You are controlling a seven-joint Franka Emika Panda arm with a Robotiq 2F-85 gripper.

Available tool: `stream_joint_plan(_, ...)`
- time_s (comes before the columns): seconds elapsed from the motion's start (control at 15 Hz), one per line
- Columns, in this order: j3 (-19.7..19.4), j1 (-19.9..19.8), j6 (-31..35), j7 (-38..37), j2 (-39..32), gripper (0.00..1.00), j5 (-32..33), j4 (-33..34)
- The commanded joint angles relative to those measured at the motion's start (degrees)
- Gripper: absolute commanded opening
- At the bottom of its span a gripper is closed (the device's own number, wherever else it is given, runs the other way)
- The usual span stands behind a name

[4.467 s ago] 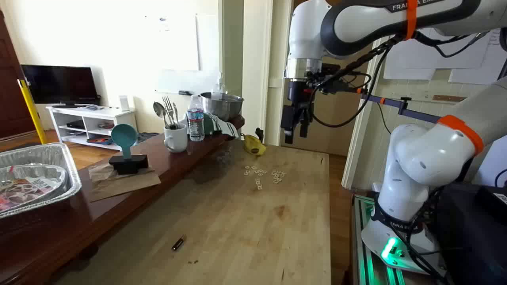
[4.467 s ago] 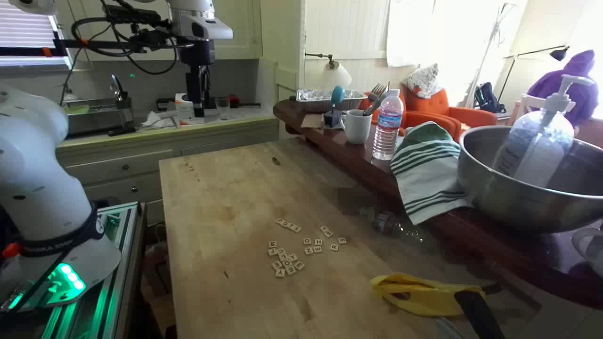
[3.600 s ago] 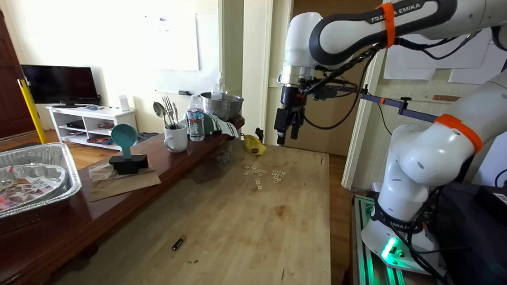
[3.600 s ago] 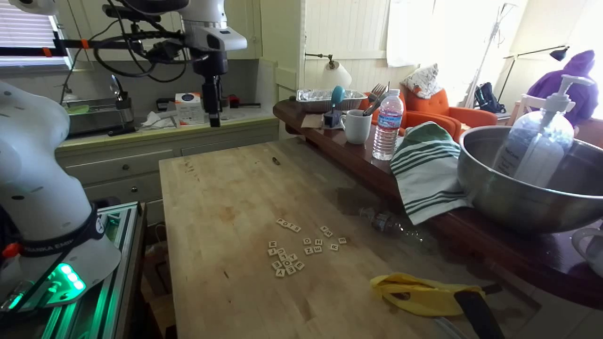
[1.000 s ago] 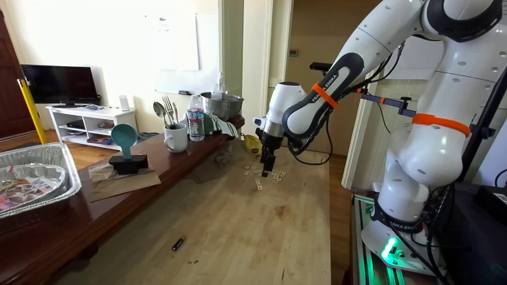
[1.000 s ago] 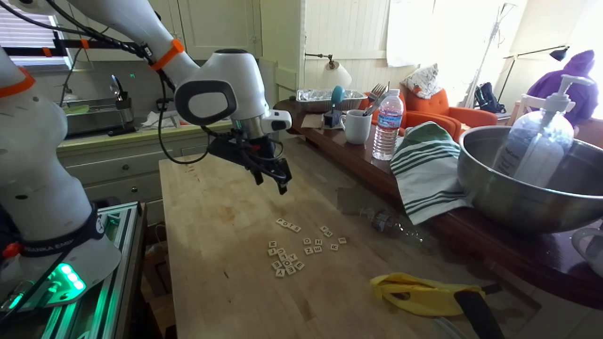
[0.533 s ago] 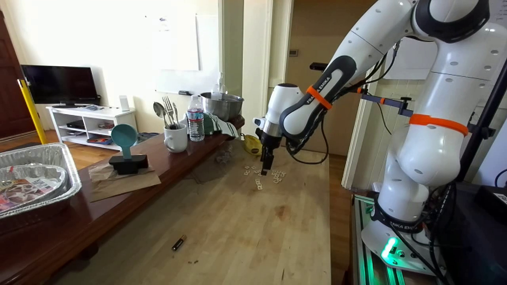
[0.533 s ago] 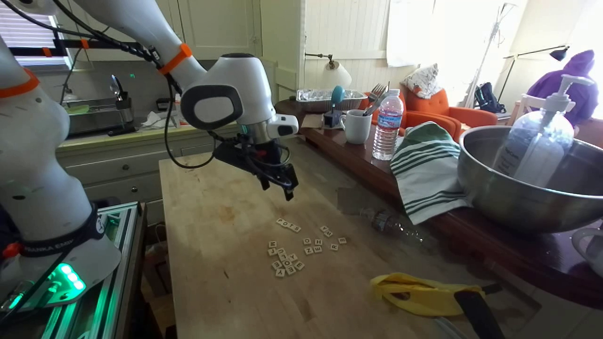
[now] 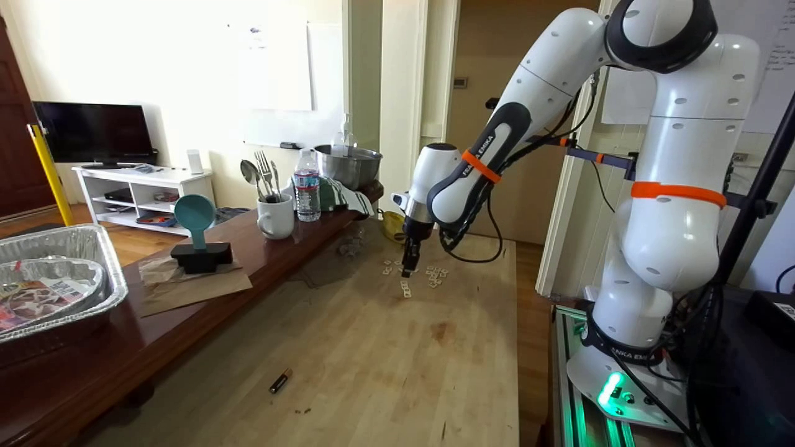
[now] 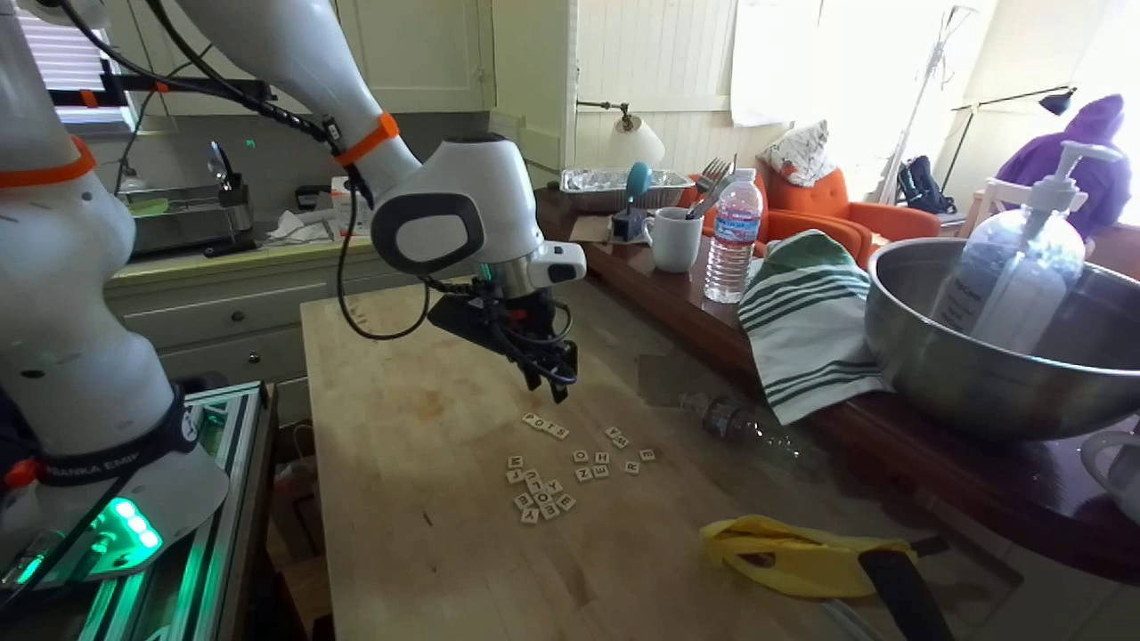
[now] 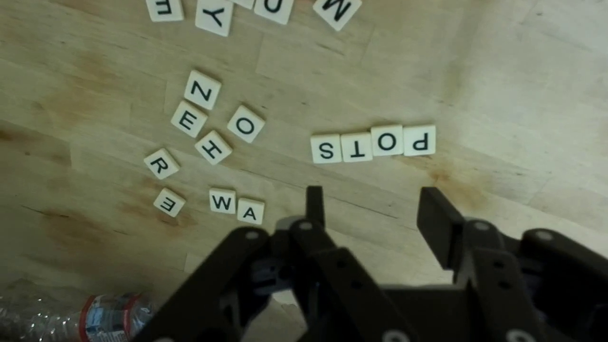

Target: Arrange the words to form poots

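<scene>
Right of centre in my wrist view, I read POTS, upside down, on a row of tiles (image 11: 378, 141); loose tiles (image 11: 213, 147) at left show O, H, E, R, A. At upper right in an exterior view, the arm (image 9: 528, 105) bears EMIKA.

Four cream letter tiles (image 11: 374, 143) lie flat, edge to edge, spelling POTS; other tiles (image 11: 213, 147) scattered nearby, some apparently touching.

A home kitchen: in an exterior view, cabinets (image 10: 414, 58) and drawers (image 10: 272, 309) stand past the far edge of the tabletop (image 10: 419, 570); beyond a side edge sit orange armchairs (image 10: 812, 198) and a television (image 9: 93, 131).
</scene>
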State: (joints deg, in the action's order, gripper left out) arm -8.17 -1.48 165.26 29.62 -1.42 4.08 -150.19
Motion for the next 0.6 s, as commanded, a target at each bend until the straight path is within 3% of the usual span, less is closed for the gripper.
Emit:
stream_joint_plan(0.0,1.8,-2.31,2.69,1.52,-4.91,0.25,-1.19,2.38)
stream_joint_plan(0.2,3.52,-4.01,2.52,2.35,-6.96,0.03,-2.07,3.34)
stream_joint_plan(0.53,5.83,-6.51,2.35,2.64,-9.03,0.0,-1.78,4.26)
